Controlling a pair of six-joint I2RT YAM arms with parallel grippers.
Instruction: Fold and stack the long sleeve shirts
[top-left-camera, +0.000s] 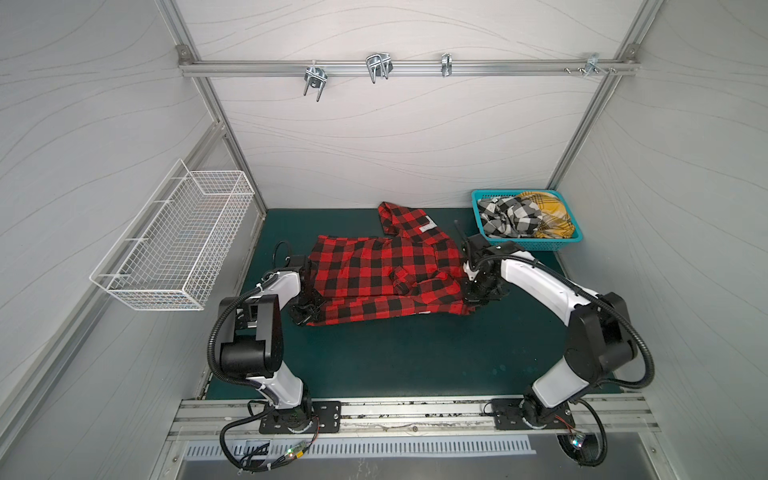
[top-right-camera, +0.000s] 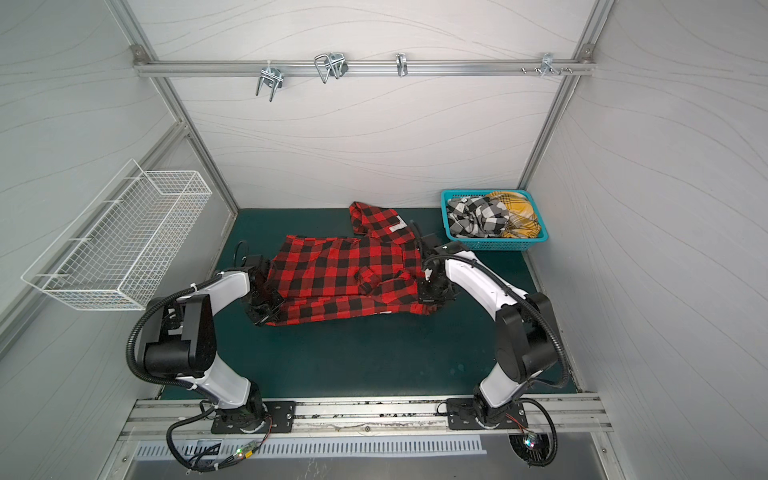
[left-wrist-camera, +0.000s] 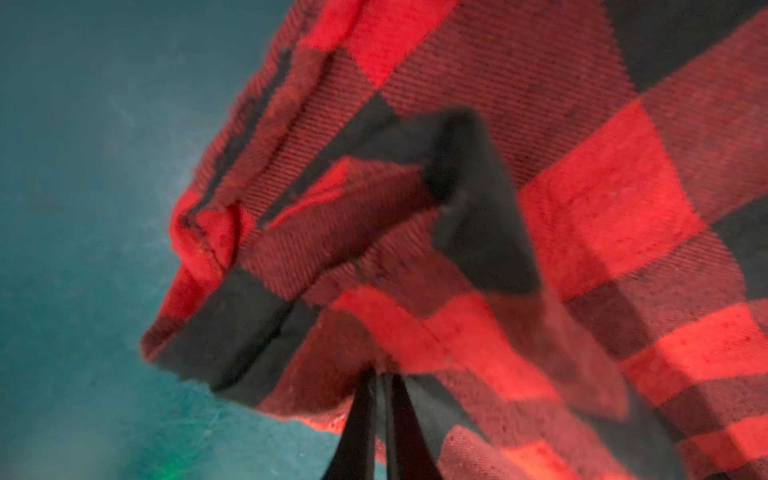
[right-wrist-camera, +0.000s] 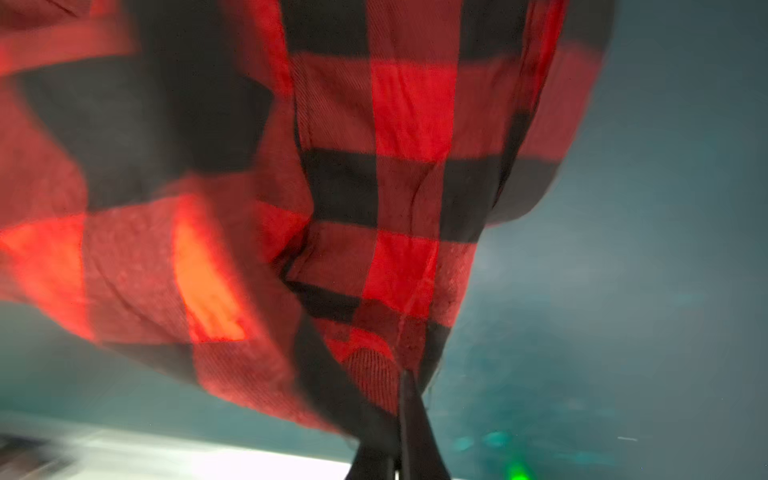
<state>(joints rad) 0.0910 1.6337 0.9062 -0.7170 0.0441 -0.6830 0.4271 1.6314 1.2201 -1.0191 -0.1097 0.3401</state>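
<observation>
Shirt: the red-and-black shirt (top-left-camera: 374, 274) lies mid-worktop (top-left-camera: 395, 365), towards the far edge.
Axis: lengthwise from left edge to right edge, with one sleeve pointing at the far edge.
Grippers: the left gripper (left-wrist-camera: 380, 399) and right gripper (right-wrist-camera: 401, 399) are closed, each pinching one end of the shirt.
Risk: the cloth may slip from a thin pinch, which would skew the fold.

Pale wave-patterned wall panels (top-left-camera: 374, 137) enclosed a dark green tabletop (top-left-camera: 395, 357). An aluminium rail (top-left-camera: 519, 66) with metal hooks (top-left-camera: 378, 68) crossed the upper frame; a white wire basket (top-left-camera: 174, 245) hung at left.
</observation>
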